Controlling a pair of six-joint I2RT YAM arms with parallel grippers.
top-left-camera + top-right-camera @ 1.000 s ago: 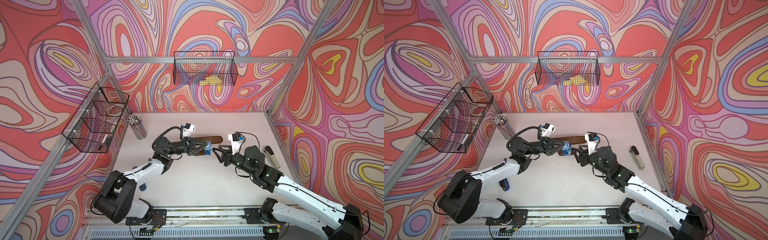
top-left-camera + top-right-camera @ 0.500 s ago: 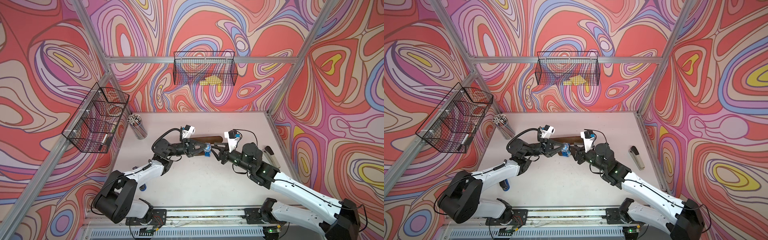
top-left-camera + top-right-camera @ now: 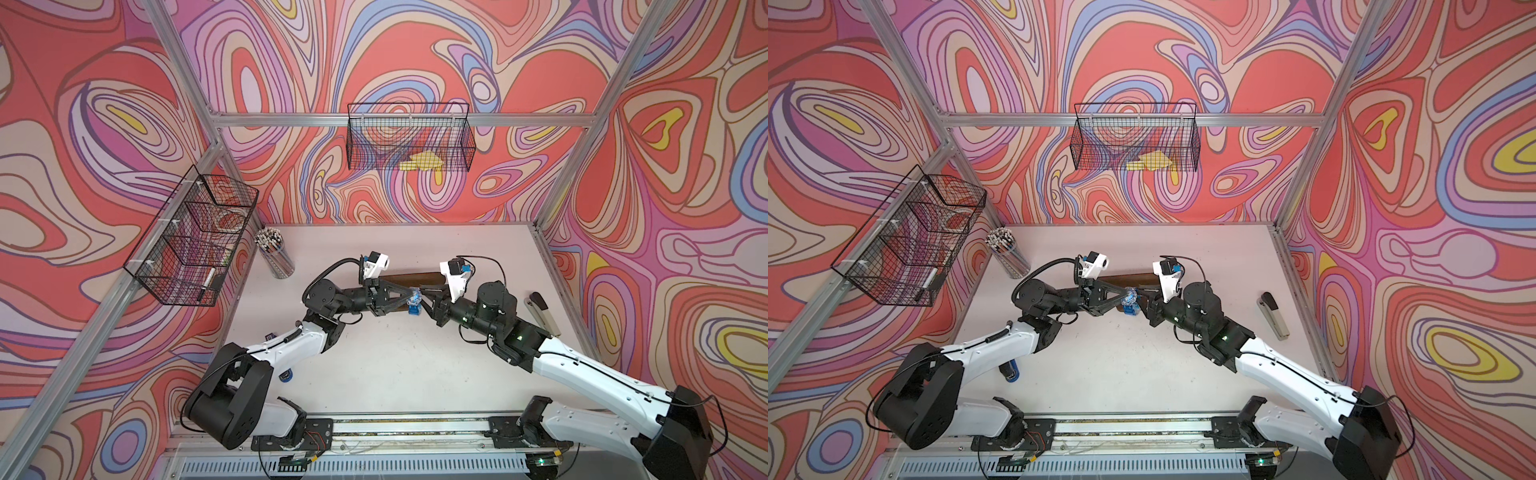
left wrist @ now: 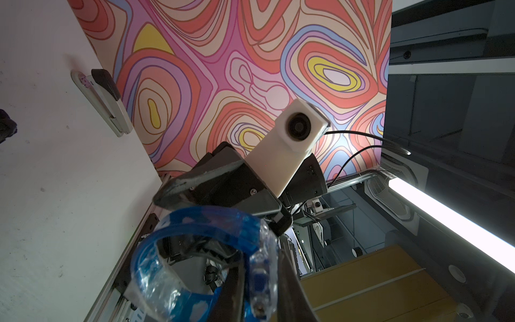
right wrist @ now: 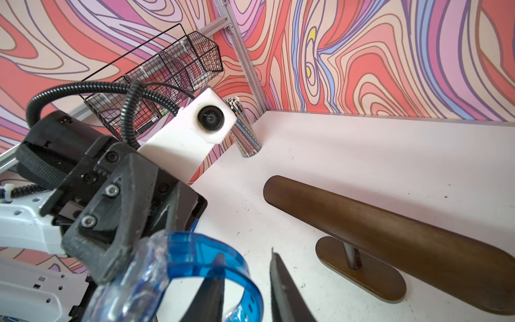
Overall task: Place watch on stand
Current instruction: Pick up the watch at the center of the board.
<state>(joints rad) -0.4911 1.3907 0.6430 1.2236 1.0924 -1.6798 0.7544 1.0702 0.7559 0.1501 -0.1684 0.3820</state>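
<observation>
1. Watch (image 5: 195,251): blue, pinched in my left hand (image 3: 409,296), aloft just near of the stand (image 5: 390,231).
2. My right hand (image 5: 246,252): moved in, narrowing astride the strap; grip unconfirmed.
3. Meaning: handover starting; stand bare.

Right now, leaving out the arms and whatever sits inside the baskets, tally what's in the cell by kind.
Wire baskets: 2
Pencil cup: 1
Stand: 1
Watch: 1
Stapler: 1
Blue-tipped cylinder: 1
Total: 7
</observation>
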